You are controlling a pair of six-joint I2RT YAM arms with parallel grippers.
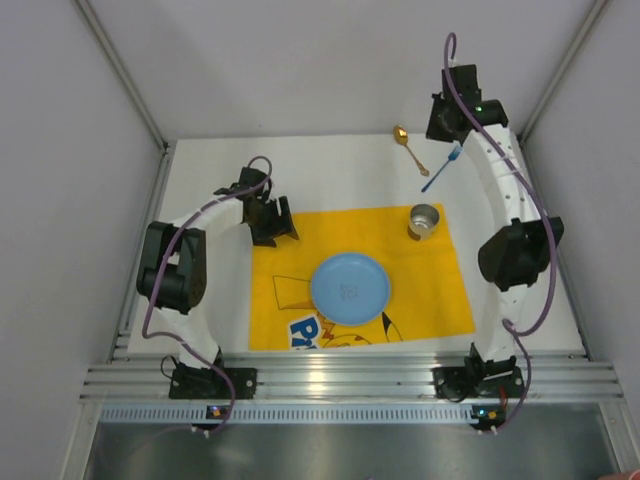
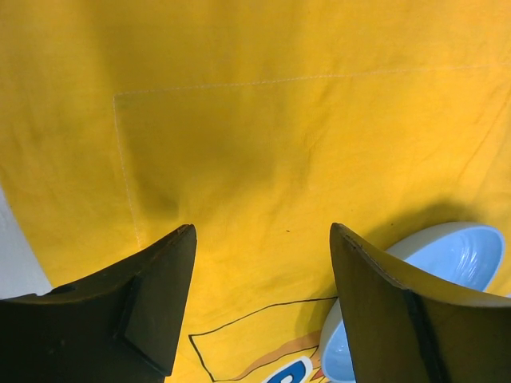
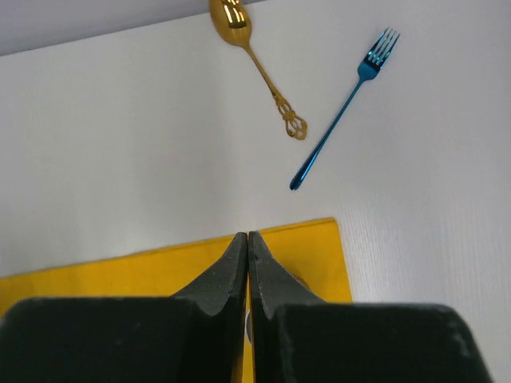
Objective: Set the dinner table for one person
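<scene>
White surface (image 1: 330,170): the dinner table, matte, edged by a silver rail (image 1: 350,372); all items are carried on it.
Yellow placemat (image 1: 440,300): laid flat on the near half, printed towards its near edge.
Blue plate (image 1: 350,287): set at the placemat's middle.
Metal cup (image 1: 424,221): stood upright at the placemat's far right corner.
Gold spoon (image 1: 408,144): laid on bare white beyond the cup.
Blue fork (image 1: 442,170): laid just right of the spoon, apart from it.
Left jaws: spread wide, held over the placemat's far left corner.
Right jaws: pressed together, held over the far right, near the 2 utensils.
</scene>
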